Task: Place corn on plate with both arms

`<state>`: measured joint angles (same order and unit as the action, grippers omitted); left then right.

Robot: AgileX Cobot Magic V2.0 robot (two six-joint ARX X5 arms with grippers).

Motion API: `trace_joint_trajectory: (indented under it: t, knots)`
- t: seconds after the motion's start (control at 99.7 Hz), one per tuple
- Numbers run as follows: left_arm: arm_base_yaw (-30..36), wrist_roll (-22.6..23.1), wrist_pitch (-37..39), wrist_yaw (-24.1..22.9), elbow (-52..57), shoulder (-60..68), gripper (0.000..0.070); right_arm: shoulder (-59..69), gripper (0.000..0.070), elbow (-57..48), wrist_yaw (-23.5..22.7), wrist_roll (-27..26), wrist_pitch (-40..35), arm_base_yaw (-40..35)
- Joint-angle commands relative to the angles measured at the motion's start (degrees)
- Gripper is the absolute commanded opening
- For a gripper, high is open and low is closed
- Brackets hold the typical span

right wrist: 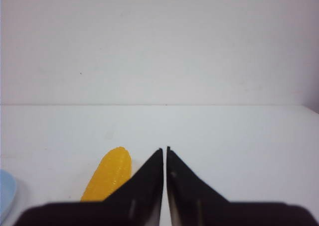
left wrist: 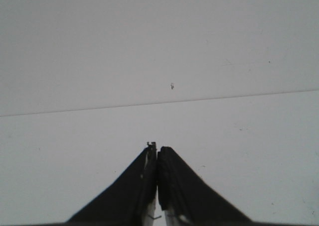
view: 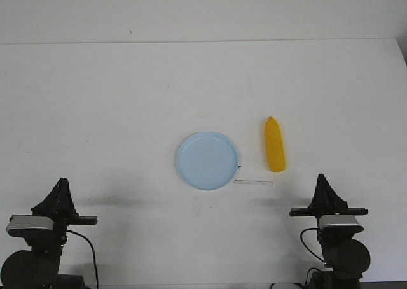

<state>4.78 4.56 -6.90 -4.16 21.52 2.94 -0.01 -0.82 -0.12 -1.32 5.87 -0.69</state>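
Left gripper: black, grey-topped gripper (view: 62, 186) at the near left edge of the white table (view: 95, 98); fingers pressed together with nothing between them, tips pointing forward.
Right gripper: matching black, grey-topped gripper (view: 323, 180) at the near right edge; jaws closed to a hairline gap, empty.
Cables: black cables (view: 89, 251) loop beside each arm base, off the work area.
Strip: small pale flat strip (view: 253, 183) lies on the table just in front of the gap between plate and corn, touching neither as far as can be told.
Plate: round, flat, pale light-blue plastic plate (view: 207, 160) with a low rim, near the table's middle, bare.
Corn: bumpy bright yellow toy corn cob (view: 274, 144), lying flat just right of the plate and apart from it, tapered end pointing away from the robot; it sits ahead of the right gripper, slightly to its left.
Obstructions: open tabletop separates each gripper from plate and corn.
Background: plain white wall (view: 203, 12) beyond the far table edge.
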Motion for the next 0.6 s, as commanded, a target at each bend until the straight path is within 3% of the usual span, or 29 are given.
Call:
trace_joint_trajectory:
  t: [0.0,0.14,0.592]
  knots:
    - [0.07,-1.29,0.87,0.04,0.48,-0.02,0.0004,0.07,0.0013,0.09,0.11,-0.52,0.55,-0.04]
    - [0.07,-4.63,0.92,0.04,0.48,-0.02,0.0003,0.07,0.0013,0.09,0.11,-0.52,0.55,-0.04]
    - [0.07,-5.27,0.9,0.07,0.48,-0.02,0.0003,0.07,0.0013,0.09,0.11,-0.52,0.55,-0.04]
